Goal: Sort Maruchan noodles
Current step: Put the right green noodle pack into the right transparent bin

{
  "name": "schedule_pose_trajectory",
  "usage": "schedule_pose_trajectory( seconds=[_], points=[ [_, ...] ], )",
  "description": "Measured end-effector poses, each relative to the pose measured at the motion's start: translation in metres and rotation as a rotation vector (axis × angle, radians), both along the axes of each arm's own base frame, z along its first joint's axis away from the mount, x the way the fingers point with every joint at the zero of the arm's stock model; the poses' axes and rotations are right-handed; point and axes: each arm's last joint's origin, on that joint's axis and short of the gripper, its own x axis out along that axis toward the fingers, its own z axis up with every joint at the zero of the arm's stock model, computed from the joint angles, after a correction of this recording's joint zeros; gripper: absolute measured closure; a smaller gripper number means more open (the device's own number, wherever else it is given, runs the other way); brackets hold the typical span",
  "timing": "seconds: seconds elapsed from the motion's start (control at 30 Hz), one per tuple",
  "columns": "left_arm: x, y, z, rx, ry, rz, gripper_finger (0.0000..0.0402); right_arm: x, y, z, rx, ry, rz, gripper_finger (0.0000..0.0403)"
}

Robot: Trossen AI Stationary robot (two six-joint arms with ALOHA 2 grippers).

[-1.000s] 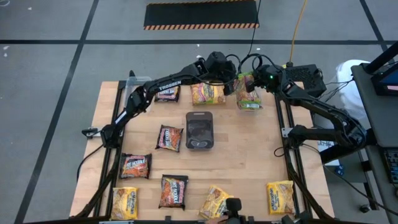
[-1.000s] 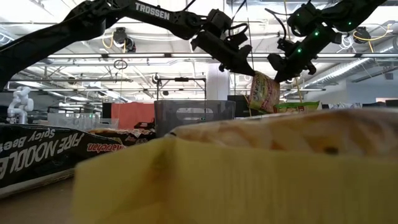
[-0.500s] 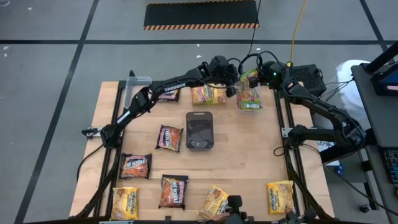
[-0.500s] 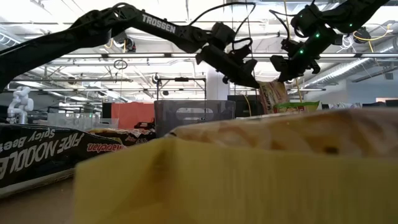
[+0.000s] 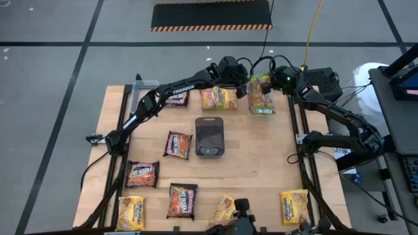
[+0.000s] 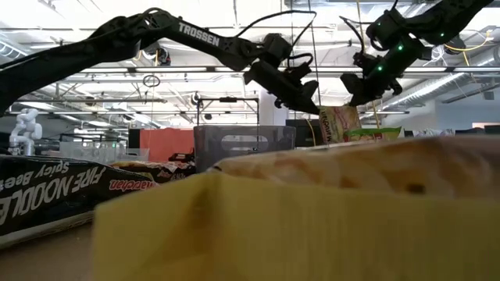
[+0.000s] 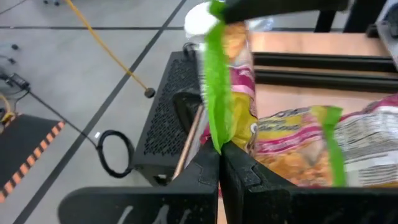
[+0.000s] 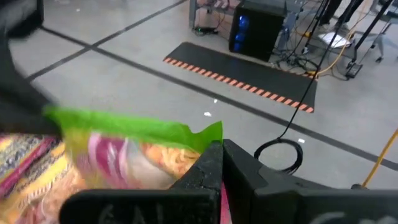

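Both of your arms meet at the far edge of the table (image 5: 261,163). Your right gripper (image 5: 266,79) and your left gripper (image 5: 246,89) are each pinched tight on the same green-edged packet (image 5: 260,95). The right one has a top corner of the green edge. The left one bites the green edge on the other side. In the low view the packet (image 6: 341,123) hangs just above another green-edged packet (image 6: 373,133) lying flat on the table.

Watch out here. If you pull your arms apart, the thin wrapper could rip and noodles could spill. If one gripper lets go too soon, the packet could swing and slip from the other. It could then land crooked, or slide off the far edge, which is very near.

The other packets wait on the table: yellow ones (image 5: 294,206) along the near edge, dark ones (image 5: 177,144) on the left side, and a dark tray (image 5: 209,137) in the middle.
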Motion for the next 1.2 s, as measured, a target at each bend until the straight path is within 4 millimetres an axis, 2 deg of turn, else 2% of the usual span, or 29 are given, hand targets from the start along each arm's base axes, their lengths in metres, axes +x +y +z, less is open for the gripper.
schedule_pose_trajectory(
  seconds=[0.4, 0.77, 1.2],
  points=[
    [-0.005, 0.008, -0.002, 0.002, 0.031, 0.035, 0.0401, -0.004, 0.004, -0.023, 0.025, 0.015, -0.006, 0.0403],
    [0.002, -0.007, -0.003, 0.021, 0.043, -0.008, 0.0401, -0.002, 0.006, -0.024, 0.05, 0.002, 0.1, 0.0403],
    [0.002, -0.008, 0.0, 0.006, 0.023, 0.001, 0.0401, -0.013, 0.022, -0.019, 0.061, 0.12, 0.149, 0.0403]
  ],
)
